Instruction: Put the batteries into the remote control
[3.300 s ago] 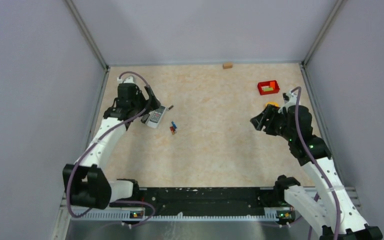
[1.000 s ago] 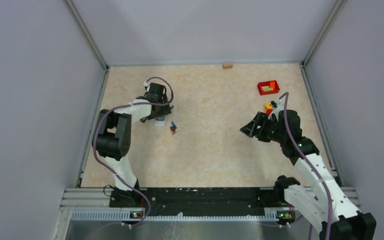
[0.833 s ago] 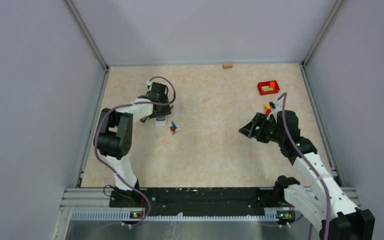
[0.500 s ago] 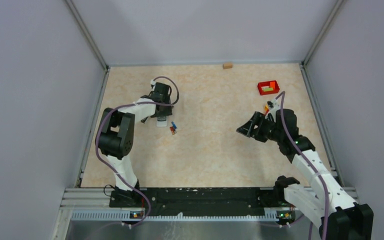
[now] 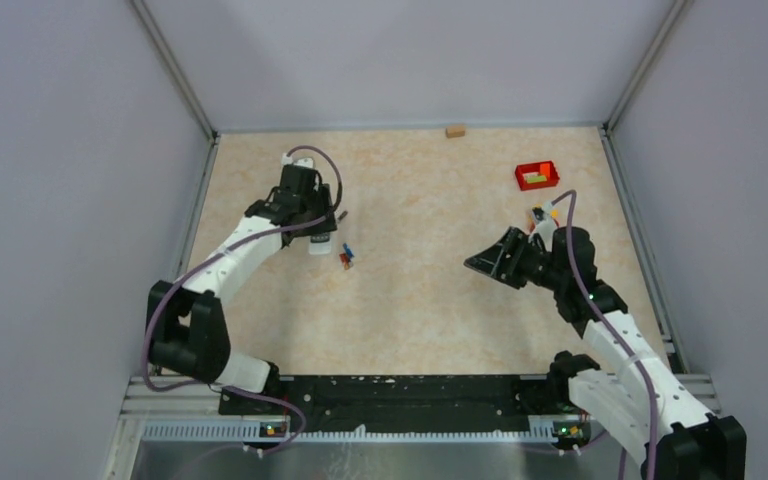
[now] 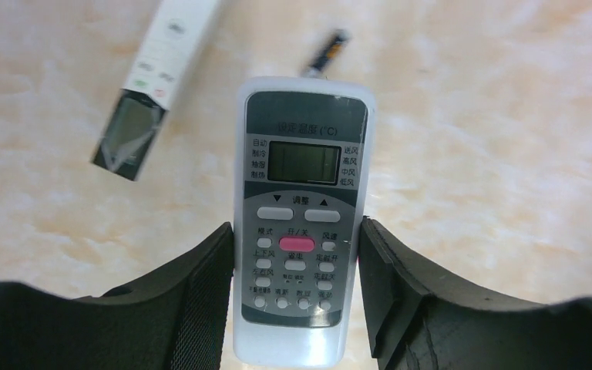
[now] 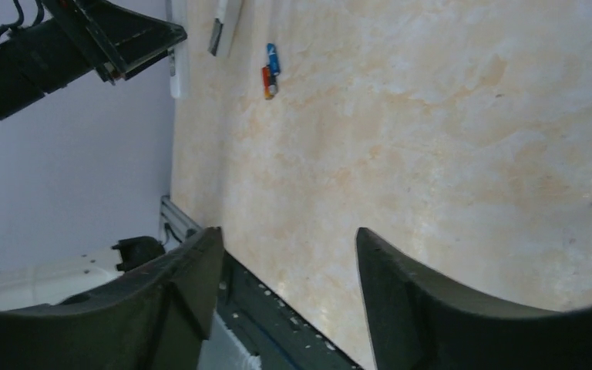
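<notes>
The remote control (image 6: 301,223) is white with a dark screen and grey buttons. My left gripper (image 6: 296,225) is shut on its lower sides, both pads touching it. Seen from above, the remote control (image 5: 320,244) pokes out below that gripper (image 5: 312,226) at the table's left. One dark battery (image 6: 325,54) lies just beyond the remote's top end. A red and a blue battery (image 5: 345,256) lie together to its right, and show again as batteries (image 7: 271,71) in the right wrist view. My right gripper (image 5: 482,263) hovers open and empty at mid-right, its fingers (image 7: 287,235) apart over bare table.
A longer white bar with a dark end (image 6: 154,92) lies left of the remote. A red tray (image 5: 537,175) with small coloured pieces sits at the back right, with an orange item (image 5: 540,212) by the right wrist. A small wooden block (image 5: 454,130) lies at the back wall.
The left jaws have narrowed onto the remote, and the left arm's elbow has swung out to the left. The right gripper has drifted left and slightly nearer.
</notes>
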{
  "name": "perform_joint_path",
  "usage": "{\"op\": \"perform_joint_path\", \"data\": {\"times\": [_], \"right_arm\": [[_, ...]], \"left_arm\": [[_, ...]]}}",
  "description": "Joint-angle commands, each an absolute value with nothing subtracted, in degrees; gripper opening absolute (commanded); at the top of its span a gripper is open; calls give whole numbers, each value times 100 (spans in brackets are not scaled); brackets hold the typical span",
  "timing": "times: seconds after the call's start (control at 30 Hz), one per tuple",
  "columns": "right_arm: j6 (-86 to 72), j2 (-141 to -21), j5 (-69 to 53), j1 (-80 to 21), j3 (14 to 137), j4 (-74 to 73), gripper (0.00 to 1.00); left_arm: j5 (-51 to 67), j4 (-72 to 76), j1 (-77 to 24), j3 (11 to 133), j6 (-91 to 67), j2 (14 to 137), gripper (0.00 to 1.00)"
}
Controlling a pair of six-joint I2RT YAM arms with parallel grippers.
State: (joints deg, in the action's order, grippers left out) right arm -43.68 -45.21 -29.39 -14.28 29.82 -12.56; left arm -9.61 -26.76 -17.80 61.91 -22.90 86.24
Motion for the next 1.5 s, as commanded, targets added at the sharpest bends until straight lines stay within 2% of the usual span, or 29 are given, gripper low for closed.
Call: {"op": "perform_joint_path", "data": {"times": [0.0, 0.1, 0.2, 0.3, 0.6, 0.83, 1.0, 1.23, 1.4, 1.47], "right_arm": [[-5134, -4368, -3245, -1844, 2827, 145, 74], [-5793, -4224, -2693, -2426, 2586, 1283, 87], [-6310, -4388, -2254, -2987, 2439, 2338, 90], [-6448, -4770, -1947, -3448, 2681, 2715, 91], [-6677, -5732, -1814, -4138, 3332, 3642, 93], [-6893, -6328, -1977, -4502, 3668, 4726, 93], [-6953, -6606, -1960, -4596, 3842, 4805, 93], [-7017, -6827, -2097, -4615, 4050, 4955, 85], [-6941, -6907, -2508, -4706, 4398, 4708, 74], [-6832, -6875, -2549, -4750, 4492, 4553, 67]], "left_arm": [[815, -2522, -1802, 6044, -2699, 7802, 17], [2168, -1864, -1802, 5790, -3297, 7373, 17], [3062, -1095, -1855, 5560, -4116, 7027, 17], [3518, -393, -1974, 5416, -4932, 6740, 14], [3921, 930, -2231, 5160, -6458, 6173, 12], [4056, 1493, -2354, 5137, -6978, 6197, 14], [4154, 1889, -2423, 5101, -7269, 6261, 14], [4062, 1982, -2487, 5030, -7342, 6186, 16], [3829, 1908, -2496, 5035, -7051, 6030, 23], [3743, 1856, -2496, 5047, -6986, 5996, 24]]}}
